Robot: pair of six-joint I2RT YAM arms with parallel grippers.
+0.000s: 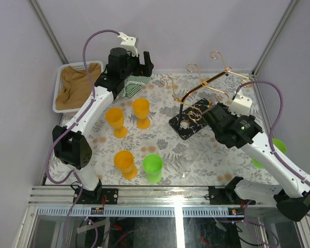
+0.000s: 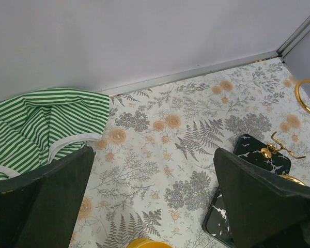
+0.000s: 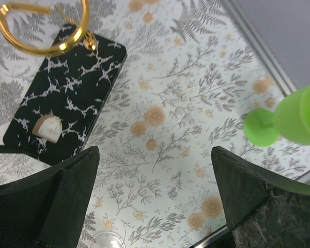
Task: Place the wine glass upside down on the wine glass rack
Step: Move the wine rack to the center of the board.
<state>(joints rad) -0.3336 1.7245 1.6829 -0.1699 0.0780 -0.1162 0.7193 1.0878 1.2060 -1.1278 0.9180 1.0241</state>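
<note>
- Nearest the arm bases, 1 green goblet and 1 orange goblet stood upright on the patterned table.
- A little farther, the wine glass seemed to be the clear one. Only its round edge showed at the bottom of the right wrist view. It was on the table, not held, near the rack's black base.
- The right gripper hung over the table just beside that base, its jaws wide apart and empty.
- The wine glass rack rose from the base, and no glass hung on its gold hooks.
- Farthest, the left gripper was also wide apart and empty, near a striped cloth.
- I judge the step in hand was the reach for the glass. The next move calls for lowering the right jaws around its stem, then turning it over before hooking its foot.
</note>
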